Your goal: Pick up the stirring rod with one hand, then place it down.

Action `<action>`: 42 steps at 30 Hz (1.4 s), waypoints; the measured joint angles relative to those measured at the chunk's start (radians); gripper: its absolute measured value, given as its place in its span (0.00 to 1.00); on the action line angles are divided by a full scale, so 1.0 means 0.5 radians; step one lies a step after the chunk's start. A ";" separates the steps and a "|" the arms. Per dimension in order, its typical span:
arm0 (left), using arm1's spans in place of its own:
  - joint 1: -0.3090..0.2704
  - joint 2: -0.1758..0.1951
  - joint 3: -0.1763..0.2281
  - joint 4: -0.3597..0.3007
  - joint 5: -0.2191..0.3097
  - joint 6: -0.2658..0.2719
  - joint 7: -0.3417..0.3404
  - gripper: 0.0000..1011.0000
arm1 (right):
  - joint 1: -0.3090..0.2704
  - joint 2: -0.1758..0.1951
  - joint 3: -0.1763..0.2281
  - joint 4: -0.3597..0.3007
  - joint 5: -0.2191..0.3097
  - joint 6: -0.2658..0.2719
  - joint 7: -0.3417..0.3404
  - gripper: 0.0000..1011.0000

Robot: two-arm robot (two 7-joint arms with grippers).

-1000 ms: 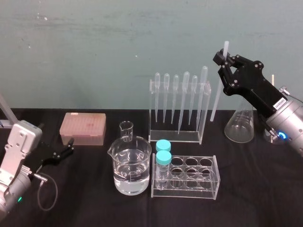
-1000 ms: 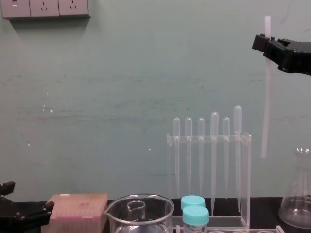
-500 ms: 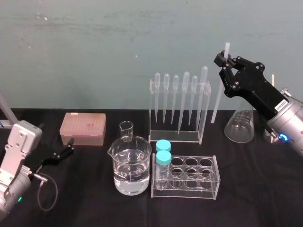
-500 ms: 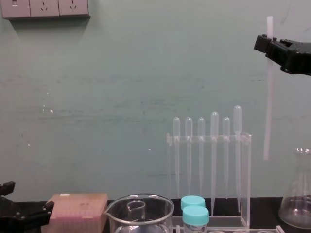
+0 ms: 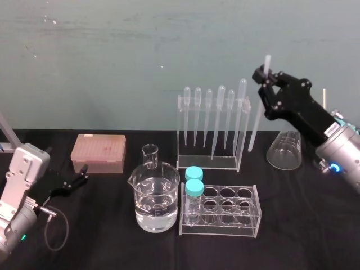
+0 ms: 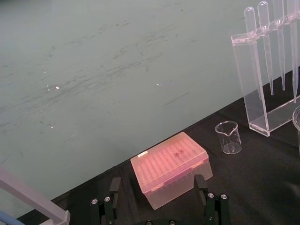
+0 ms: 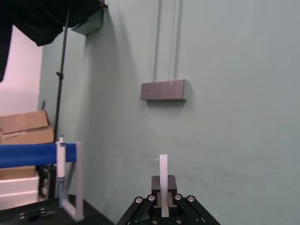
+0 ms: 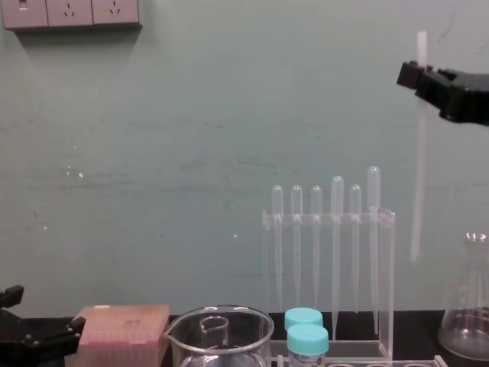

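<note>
The stirring rod (image 5: 257, 115) is a long thin translucent white stick held nearly upright in the air, just right of the pipette rack and above the table. My right gripper (image 5: 264, 76) is shut on the rod near its upper end. From the chest view, the rod (image 8: 418, 168) hangs down from the right gripper (image 8: 419, 76), its lower end level with the flask's mouth. In the right wrist view the rod (image 7: 163, 166) sticks out past the closed gripper (image 7: 163, 190). My left gripper (image 5: 83, 174) rests low at the left by the pink box, open (image 6: 157, 187) and holding nothing.
A clear pipette rack (image 5: 212, 132) stands at the back centre, with a conical flask (image 5: 285, 149) to its right. In front are a water-filled beaker (image 5: 154, 197), a small beaker (image 5: 150, 156) and a tube rack (image 5: 222, 210) with two teal-capped tubes. A pink tip box (image 5: 98, 153) sits left.
My right gripper has come down a little with the rod, whose lower end now hangs lower beside the pipette rack. The left arm has not moved.
</note>
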 joint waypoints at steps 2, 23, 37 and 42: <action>0.000 0.000 0.000 0.000 0.000 0.000 0.000 0.99 | -0.003 -0.002 -0.011 0.014 0.013 0.000 0.020 0.07; 0.000 0.000 0.000 0.000 0.000 0.000 0.000 0.99 | -0.032 -0.042 -0.212 0.284 0.020 0.005 0.129 0.07; 0.000 0.000 0.000 0.000 0.000 0.000 0.000 0.99 | 0.056 -0.117 -0.248 0.433 -0.041 -0.057 0.135 0.07; 0.000 0.000 0.000 0.000 0.000 0.000 0.000 0.99 | 0.040 -0.112 -0.253 0.438 -0.056 -0.027 0.119 0.07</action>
